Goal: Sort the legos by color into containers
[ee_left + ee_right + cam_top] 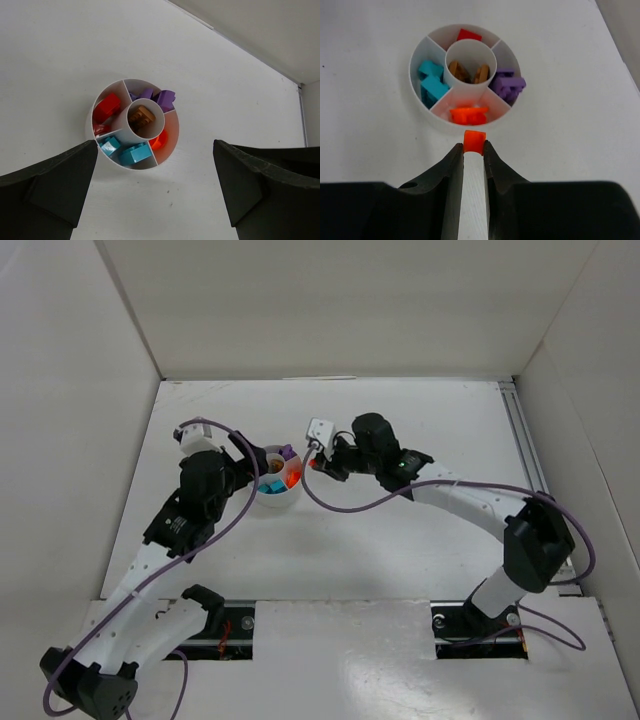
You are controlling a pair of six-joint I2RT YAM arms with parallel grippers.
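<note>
Top view: right gripper (pixel 316 466) and left gripper (pixel 252 462) flank the white dish (pixel 277 504) on a white table (pixel 400 560), white walls (pixel 330 310) around. Left wrist: jaws spread wide, empty — dish just ahead. Right wrist: jaws pinch an orange lego (pixel 474 141) — just short of the dish's rim.

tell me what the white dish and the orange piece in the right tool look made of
White dish: probably moulded plastic, semi-matte, judging by its thin even walls and soft sheen. Orange piece in the right tool: probably hard plastic, smooth, with saturated uniform colour and crisp edges.
</note>
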